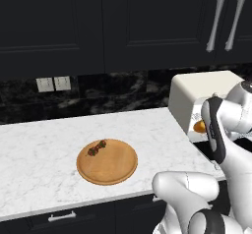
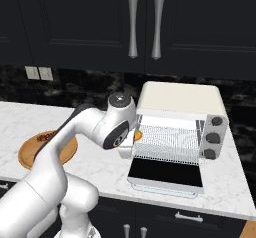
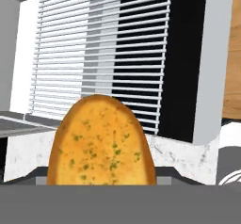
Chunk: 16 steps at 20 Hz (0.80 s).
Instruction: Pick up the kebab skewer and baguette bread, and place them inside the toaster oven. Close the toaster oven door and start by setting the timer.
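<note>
The baguette bread [image 3: 101, 143], golden with green flecks, sits in my gripper [image 2: 133, 139], which is shut on it just in front of the toaster oven [image 2: 180, 99]. The bread hides the fingertips in the hand view. The oven's wire rack [image 3: 103, 44] lies straight beyond the loaf. The toaster oven door [image 2: 165, 174] hangs open and flat over the counter. In the left base view the bread [image 1: 199, 126] shows as an orange spot at the oven's [image 1: 197, 88] mouth. The kebab skewer [image 1: 97, 148] lies on the round wooden board [image 1: 115, 171], near its back left rim.
Three round knobs [image 2: 216, 122] line the oven's right side. The white marble counter [image 1: 39, 144] runs left of the board to a front edge. Black wall cabinets with silver handles [image 2: 132, 24] hang above. Two wall outlets [image 1: 53, 84] sit on the dark backsplash.
</note>
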Tool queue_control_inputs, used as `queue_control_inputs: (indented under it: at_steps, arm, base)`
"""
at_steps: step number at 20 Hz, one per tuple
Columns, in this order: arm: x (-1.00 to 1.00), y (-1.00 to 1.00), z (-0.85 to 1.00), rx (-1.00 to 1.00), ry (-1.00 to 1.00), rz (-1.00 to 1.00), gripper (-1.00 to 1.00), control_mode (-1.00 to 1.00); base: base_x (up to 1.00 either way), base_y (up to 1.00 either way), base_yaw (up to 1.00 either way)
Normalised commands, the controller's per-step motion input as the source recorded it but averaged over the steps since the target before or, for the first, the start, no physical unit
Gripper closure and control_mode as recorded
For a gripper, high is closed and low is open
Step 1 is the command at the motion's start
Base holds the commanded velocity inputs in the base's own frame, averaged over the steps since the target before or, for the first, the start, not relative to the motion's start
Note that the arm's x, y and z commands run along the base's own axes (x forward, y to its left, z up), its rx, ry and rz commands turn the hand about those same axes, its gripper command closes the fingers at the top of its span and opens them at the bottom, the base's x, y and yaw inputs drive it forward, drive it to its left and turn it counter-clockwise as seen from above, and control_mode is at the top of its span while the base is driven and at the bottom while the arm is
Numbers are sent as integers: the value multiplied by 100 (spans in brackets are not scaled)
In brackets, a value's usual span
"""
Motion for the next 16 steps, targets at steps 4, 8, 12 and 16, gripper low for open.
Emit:
queue_control_inputs:
  at_steps: [4, 8, 12, 16]
  arm:
    - [0, -93, 14, 9, 0, -7, 100, -100]
    - [0, -89, 13, 9, 0, -3, 100, -100]
    - [2, -81, 6, 11, 0, -8, 100, -100]
    - [28, -32, 1, 4, -2, -1, 100, -100]
  base:
    - [0, 0, 0]
    - [0, 0, 0]
    - [0, 0, 0]
    - [0, 0, 0]
